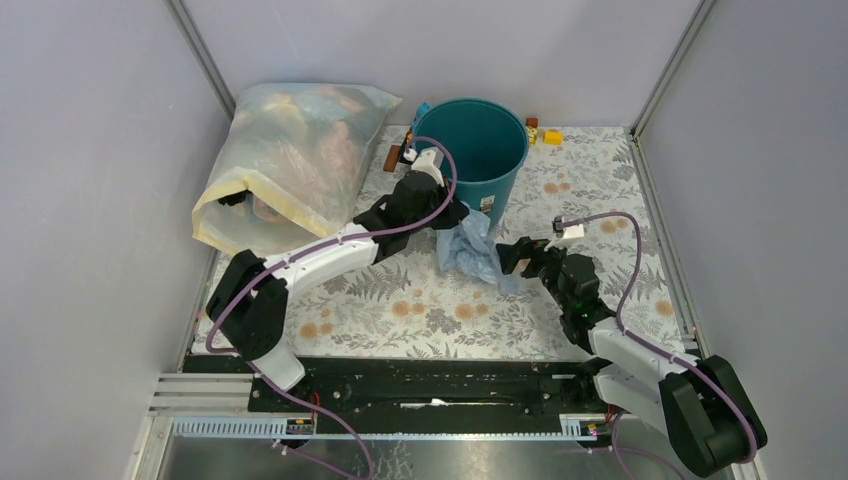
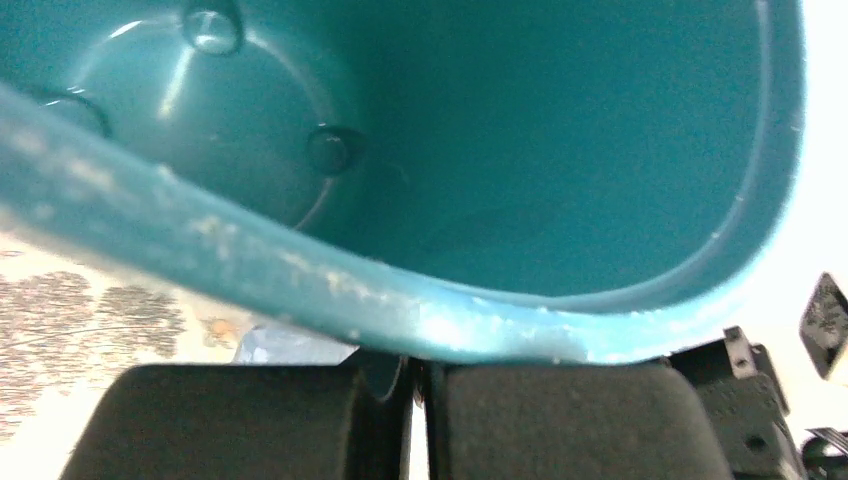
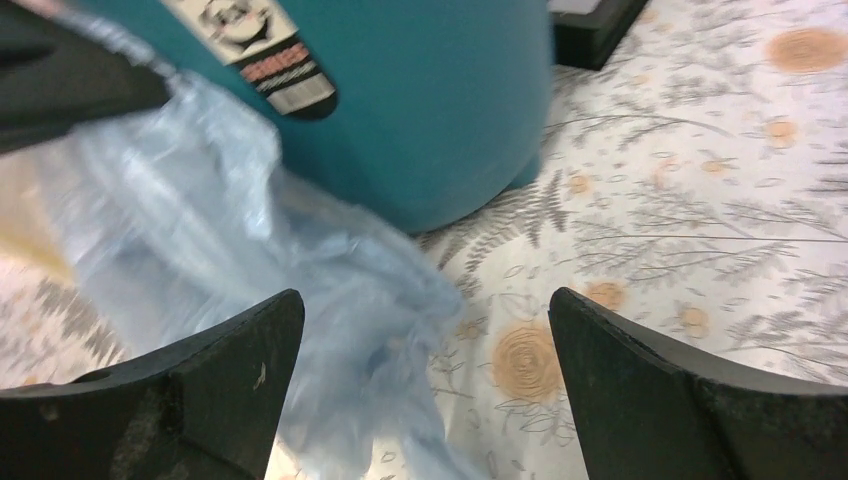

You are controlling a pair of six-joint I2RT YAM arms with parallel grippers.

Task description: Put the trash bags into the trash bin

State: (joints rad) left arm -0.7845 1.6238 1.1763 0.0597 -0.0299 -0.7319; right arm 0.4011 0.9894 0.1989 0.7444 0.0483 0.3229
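Observation:
The teal trash bin [image 1: 470, 140] stands upright at the back middle of the floral mat. My left gripper [image 1: 448, 214] is at the bin's near rim and is shut on the top of the pale blue trash bag [image 1: 470, 250], which hangs crumpled down the bin's near side to the mat. The left wrist view shows the bin's rim [image 2: 400, 300] and empty inside just above my shut gripper [image 2: 418, 400], with a bit of bag [image 2: 285, 345] below. My right gripper [image 1: 512, 256] is open beside the bag's lower right. In the right wrist view the open gripper [image 3: 425, 340] frames the bag [image 3: 200, 230] in front of the bin [image 3: 430, 100] with its white label [image 3: 265, 50].
A large yellowish clear sack [image 1: 290, 160] with colourful contents lies at the back left against the wall. Small yellow and brown items [image 1: 545, 132] sit behind the bin at the right, and a brown piece [image 1: 390, 158] to its left. Grey walls close in three sides.

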